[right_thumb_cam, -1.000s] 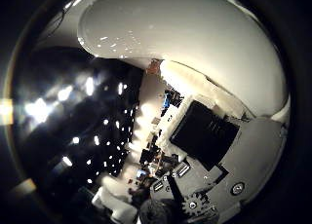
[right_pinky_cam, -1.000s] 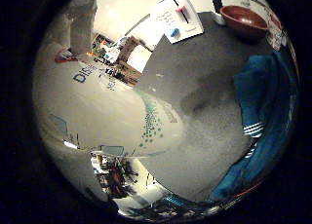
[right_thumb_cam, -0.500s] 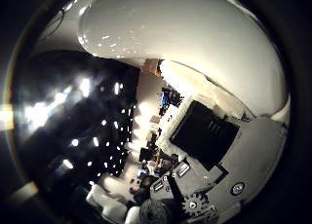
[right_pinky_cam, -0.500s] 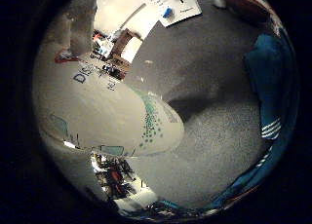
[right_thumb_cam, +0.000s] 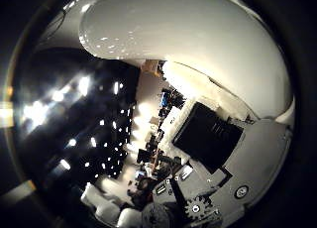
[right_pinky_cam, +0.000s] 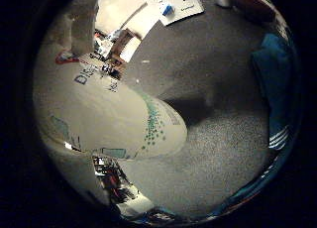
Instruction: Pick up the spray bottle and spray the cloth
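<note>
The robot hand [right_thumb_cam: 223, 153] is curling tight around the white bottle [right_pinky_cam: 104, 114], holding it over the table [right_pinky_cam: 218, 139] near the blue cloth [right_pinky_cam: 275, 84], and a loose hold could be letting it slip.

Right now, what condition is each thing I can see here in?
Spray bottle: close against the palm, its base off the grey surface, casting a shadow there.
Teal cloth: lying on the grey surface, apart from the bottle.
Sheet of paper: lying flat at the far edge of the surface.
Hand: white and black fingers curled round the bottle's white body.
</note>
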`<state>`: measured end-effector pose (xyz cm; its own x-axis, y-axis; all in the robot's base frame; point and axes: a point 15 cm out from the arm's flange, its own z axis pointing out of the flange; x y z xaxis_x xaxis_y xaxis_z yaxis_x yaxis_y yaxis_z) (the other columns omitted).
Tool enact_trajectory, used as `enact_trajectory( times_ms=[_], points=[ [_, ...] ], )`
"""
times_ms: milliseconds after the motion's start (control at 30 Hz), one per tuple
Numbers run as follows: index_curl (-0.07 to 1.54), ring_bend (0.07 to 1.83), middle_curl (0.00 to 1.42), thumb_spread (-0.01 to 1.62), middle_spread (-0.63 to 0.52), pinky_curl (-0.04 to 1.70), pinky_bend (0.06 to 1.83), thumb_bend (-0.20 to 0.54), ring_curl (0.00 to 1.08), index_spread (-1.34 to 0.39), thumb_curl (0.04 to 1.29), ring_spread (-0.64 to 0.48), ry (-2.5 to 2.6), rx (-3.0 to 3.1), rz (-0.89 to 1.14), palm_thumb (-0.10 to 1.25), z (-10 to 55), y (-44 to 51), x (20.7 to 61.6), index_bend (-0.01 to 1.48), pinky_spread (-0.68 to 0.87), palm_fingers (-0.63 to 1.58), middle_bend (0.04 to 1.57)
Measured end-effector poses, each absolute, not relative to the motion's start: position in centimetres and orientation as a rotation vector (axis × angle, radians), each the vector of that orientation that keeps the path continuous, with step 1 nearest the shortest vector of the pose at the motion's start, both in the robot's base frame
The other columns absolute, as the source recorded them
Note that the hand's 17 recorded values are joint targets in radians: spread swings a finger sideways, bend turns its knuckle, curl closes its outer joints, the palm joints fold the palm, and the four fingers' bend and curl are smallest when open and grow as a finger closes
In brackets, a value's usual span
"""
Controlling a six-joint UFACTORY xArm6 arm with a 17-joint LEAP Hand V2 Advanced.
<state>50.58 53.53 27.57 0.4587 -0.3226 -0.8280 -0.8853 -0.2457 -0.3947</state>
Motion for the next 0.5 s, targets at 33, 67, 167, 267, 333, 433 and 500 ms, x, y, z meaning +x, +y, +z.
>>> enact_trajectory(
  times_ms=[33, 67, 167, 267, 333, 433, 500],
  points=[
    [0.67, 1.43, 0.59, 1.04, -0.09, 1.06, 1.04, -0.030, 0.56, -0.20, 0.68, -0.16, 1.029, -1.792, 0.771, 0.89, 27.5, 53.5, 50.6, 1.12, -0.26, 1.19, 1.31],
    [0.66, 1.43, 0.59, 1.00, -0.10, 1.03, 1.03, -0.028, 0.55, -0.22, 0.68, -0.16, 1.029, -1.793, 0.772, 0.88, 27.5, 53.5, 50.6, 1.08, -0.27, 1.18, 1.29],
    [0.65, 1.39, 0.57, 0.93, -0.10, 0.97, 1.03, -0.033, 0.53, -0.23, 0.68, -0.15, 1.023, -1.819, 0.773, 0.85, 27.1, 53.4, 50.2, 0.99, -0.31, 1.15, 1.23],
    [0.63, 1.32, 0.55, 0.85, -0.12, 0.88, 1.05, -0.028, 0.51, -0.26, 0.69, -0.15, 1.009, -1.873, 0.757, 0.83, 26.4, 53.1, 49.9, 0.79, -0.36, 1.06, 1.13],
    [0.63, 1.29, 0.54, 0.82, -0.13, 0.85, 1.06, -0.031, 0.51, -0.28, 0.69, -0.17, 0.996, -1.898, 0.760, 0.82, 26.2, 53.0, 49.4, 0.67, -0.39, 0.99, 1.06],
    [0.63, 1.28, 0.53, 0.84, -0.17, 0.81, 1.03, -0.028, 0.51, -0.32, 0.67, -0.19, 0.985, -1.917, 0.773, 0.81, 26.1, 53.0, 48.9, 0.51, -0.43, 0.72, 0.92],
    [0.62, 1.19, 0.50, 0.94, -0.16, 0.82, 0.95, -0.027, 0.50, -0.37, 0.63, -0.18, 0.969, -1.954, 0.782, 0.79, 25.6, 52.8, 48.4, 0.47, -0.37, 0.36, 0.80]
  ],
)
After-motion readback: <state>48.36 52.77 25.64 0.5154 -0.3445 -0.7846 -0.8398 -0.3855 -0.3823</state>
